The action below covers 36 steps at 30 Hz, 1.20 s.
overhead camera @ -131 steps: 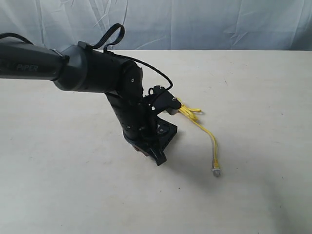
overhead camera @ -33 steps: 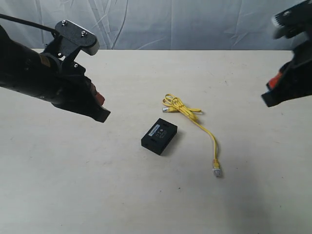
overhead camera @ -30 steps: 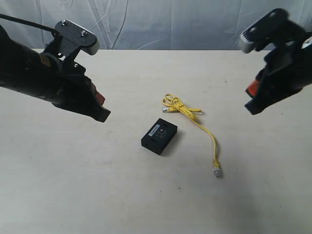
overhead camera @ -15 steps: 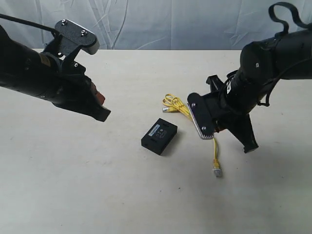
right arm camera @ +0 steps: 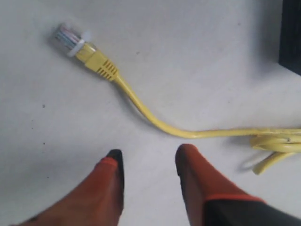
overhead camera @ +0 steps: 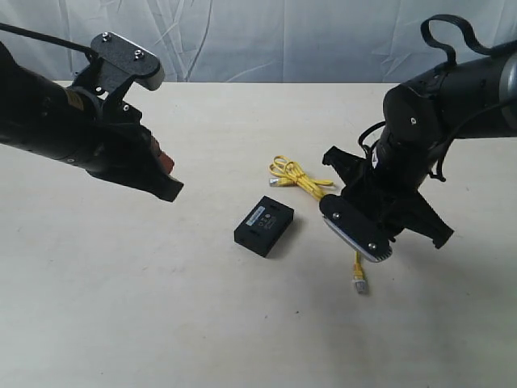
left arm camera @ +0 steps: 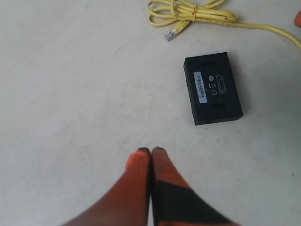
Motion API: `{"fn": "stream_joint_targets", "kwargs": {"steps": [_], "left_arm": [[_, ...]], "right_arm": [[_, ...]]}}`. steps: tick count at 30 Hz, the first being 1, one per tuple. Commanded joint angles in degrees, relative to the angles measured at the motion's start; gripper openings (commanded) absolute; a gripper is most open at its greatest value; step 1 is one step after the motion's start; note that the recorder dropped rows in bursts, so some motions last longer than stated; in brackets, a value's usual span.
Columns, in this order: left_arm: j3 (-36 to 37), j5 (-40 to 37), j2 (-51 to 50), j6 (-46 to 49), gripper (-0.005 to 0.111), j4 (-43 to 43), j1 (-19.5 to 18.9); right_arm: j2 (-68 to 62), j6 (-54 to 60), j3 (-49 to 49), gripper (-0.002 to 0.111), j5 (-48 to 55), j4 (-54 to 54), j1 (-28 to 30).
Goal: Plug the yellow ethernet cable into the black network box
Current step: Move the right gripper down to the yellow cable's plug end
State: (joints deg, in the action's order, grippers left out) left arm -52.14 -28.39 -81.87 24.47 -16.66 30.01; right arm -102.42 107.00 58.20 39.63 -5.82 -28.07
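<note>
Plainly, in our exterior view the yellow ethernet cable (overhead camera: 303,179) lies right of centre, its loops bundled near the black network box (overhead camera: 265,225) at centre, both clear plugs free. Our right arm covers its middle there. The right wrist view shows that stretch uncovered on the table (right arm camera: 188,56), with the right gripper (right arm camera: 148,157) spread open near it. Our left gripper (left arm camera: 150,153), pressed closed, hovers at frame left.

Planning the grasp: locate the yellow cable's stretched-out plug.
Exterior view: the plug lies lower right of the black network box, ahead of the right claw.
</note>
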Motion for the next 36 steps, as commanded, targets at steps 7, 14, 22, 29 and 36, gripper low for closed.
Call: {"fn": "stream_joint_targets", "kwargs": {"steps": [7,14,22,29,36], "left_arm": [[0.1,0.6,-0.1,0.1,0.0,-0.4,-0.2],[0.1,0.6,-0.1,0.1,0.0,-0.4,-0.2],[0.1,0.6,-0.1,0.1,0.0,-0.4,-0.2],[0.1,0.1,-0.1,0.1,0.0,-0.4,-0.2],[0.1,0.1,-0.1,0.1,0.0,-0.4,-0.2]], "right_arm": [[-3.1,2.9,-0.2,0.039,-0.5,1.8,-0.1],[-4.5,2.9,-0.2,0.039,-0.9,2.8,-0.5],[-5.7,2.9,-0.2,0.039,-1.6,2.9,-2.9],[-6.5,2.4,-0.2,0.039,-0.8,-0.9,-3.1],[-6.5,0.8,-0.2,0.039,-1.3,-3.3,-3.1]]}}
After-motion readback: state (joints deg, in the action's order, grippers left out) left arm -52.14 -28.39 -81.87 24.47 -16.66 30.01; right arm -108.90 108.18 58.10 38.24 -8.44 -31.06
